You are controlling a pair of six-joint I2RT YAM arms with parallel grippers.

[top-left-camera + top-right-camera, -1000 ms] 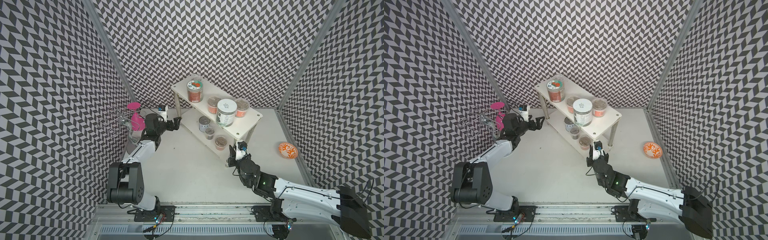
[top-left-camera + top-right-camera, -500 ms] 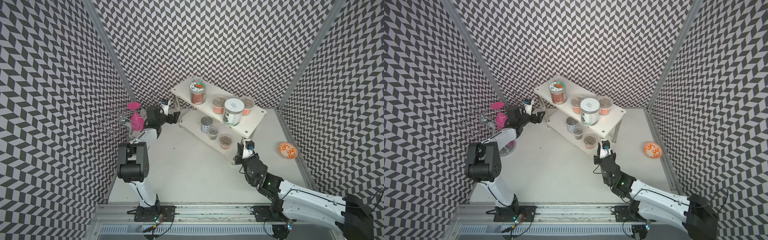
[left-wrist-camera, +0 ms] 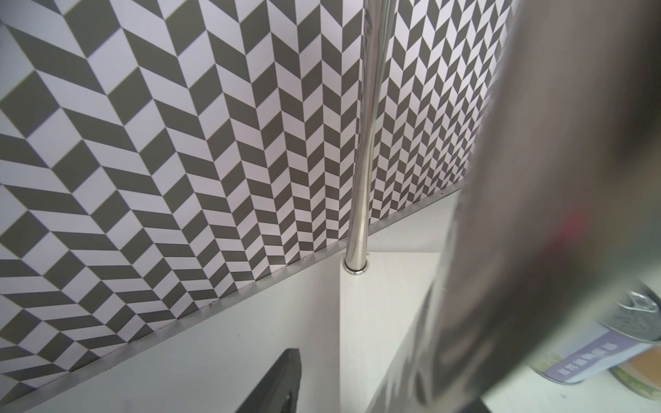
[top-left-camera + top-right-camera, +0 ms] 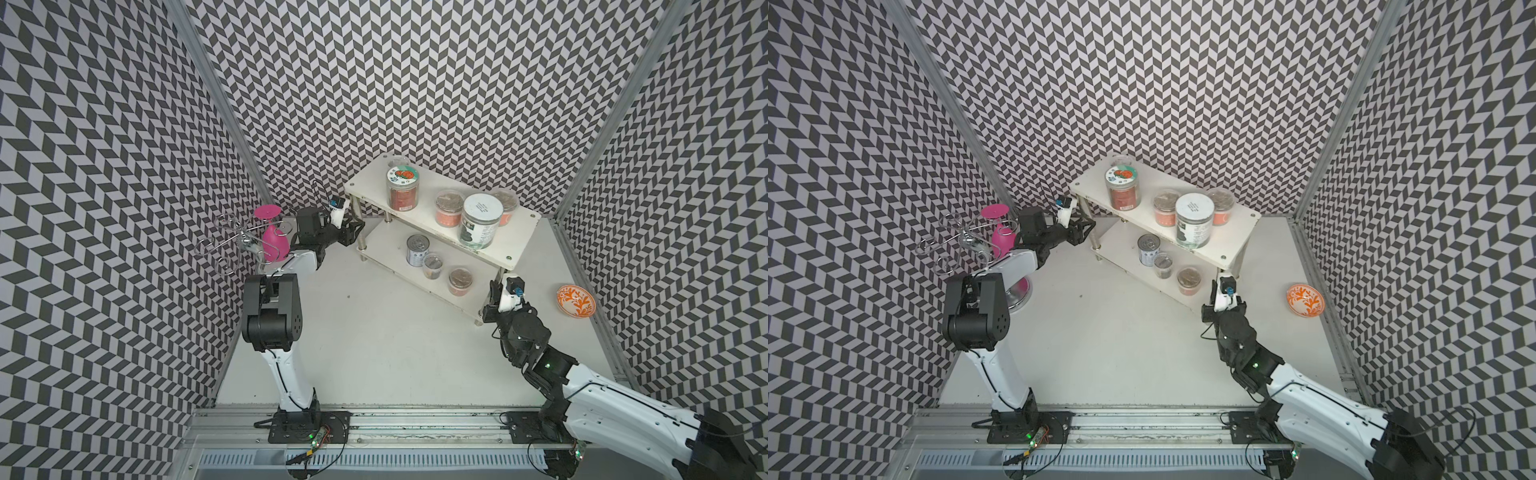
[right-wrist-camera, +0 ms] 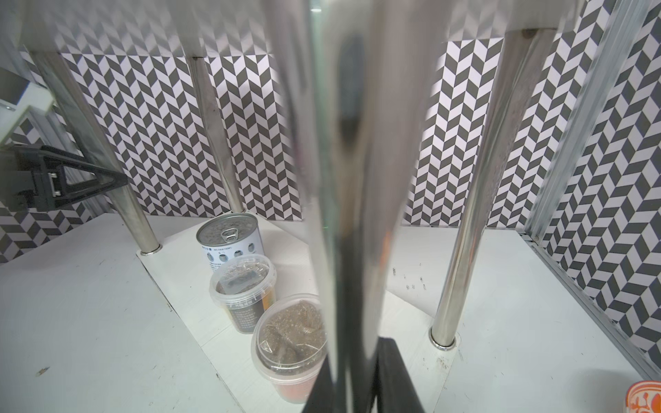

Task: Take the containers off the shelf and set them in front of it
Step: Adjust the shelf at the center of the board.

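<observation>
2 tools on the shelf's end legs, 8 containers aboard
Right tool [image 4: 495, 291] is clenched on the shelf's [image 4: 368, 195] right-end leg; left tool [image 4: 353, 230] straddles the left-end leg, a gap showing, so the long axis runs tool to tool. Containers [image 4: 480, 220] sit 5 up, 3 down. Since 1 second ago the right end has swung rightward and the left jaws have narrowed

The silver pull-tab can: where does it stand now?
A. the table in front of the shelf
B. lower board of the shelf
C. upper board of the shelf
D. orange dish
B: in both top views the silver pull-tab can stands on the lower board of the shelf, next to a clear tub.
</observation>
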